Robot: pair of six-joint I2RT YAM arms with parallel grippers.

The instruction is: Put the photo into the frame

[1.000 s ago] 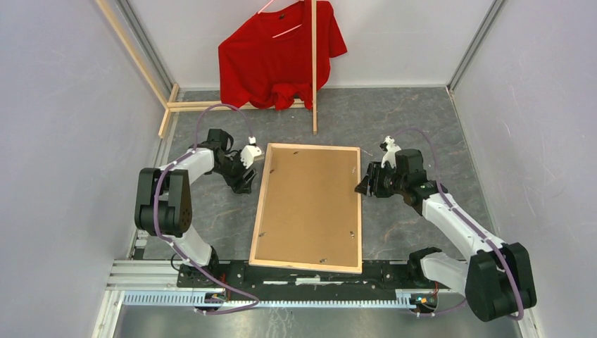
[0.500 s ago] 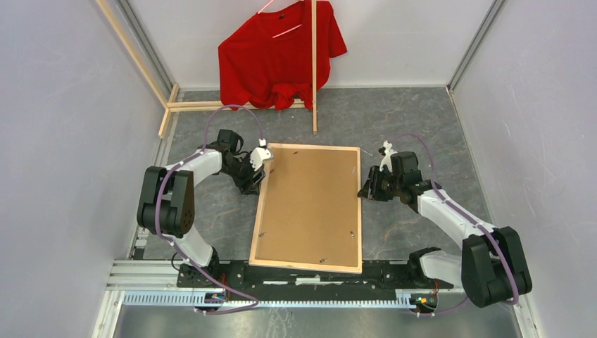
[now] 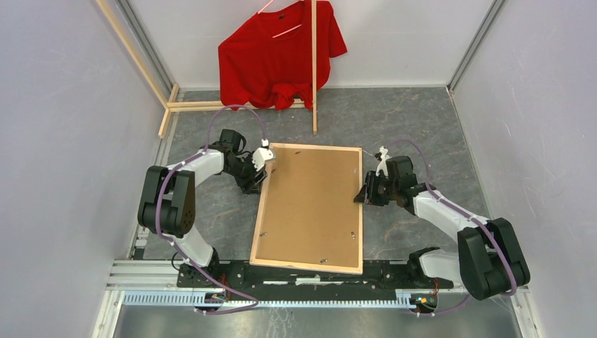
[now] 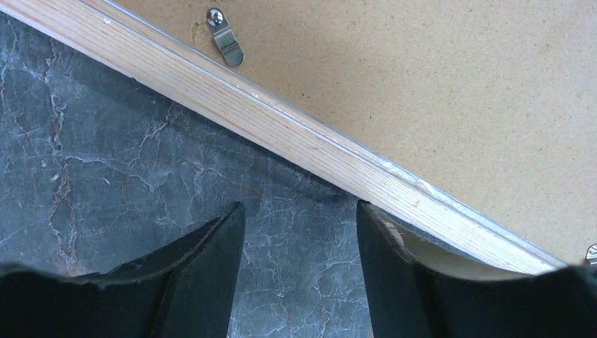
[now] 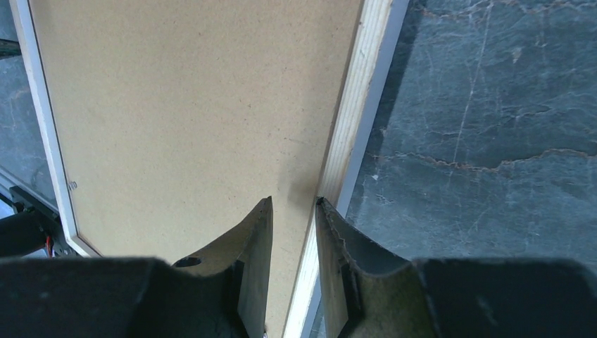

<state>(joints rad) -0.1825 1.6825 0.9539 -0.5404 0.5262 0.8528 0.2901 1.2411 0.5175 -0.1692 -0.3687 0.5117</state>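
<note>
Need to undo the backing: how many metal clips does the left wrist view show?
2. One clip lies on the backing board, top left; another is cut off at the right edge. Others may be hidden.

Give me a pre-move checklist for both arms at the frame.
1. Left gripper open: ok, jaws wide apart beside the frame.
2. Left fingertip touching the wooden rail: cannot tell; it overlaps the rail's edge.
3. Right gripper grip: cannot tell; there is a narrow gap, with the tips at the rail's inner edge.
4. Frame back-side up: ok.
5. Backing board inside the rails, clip lying on it: ok.
6. Photo located: not ok, it shows in no view.
</note>
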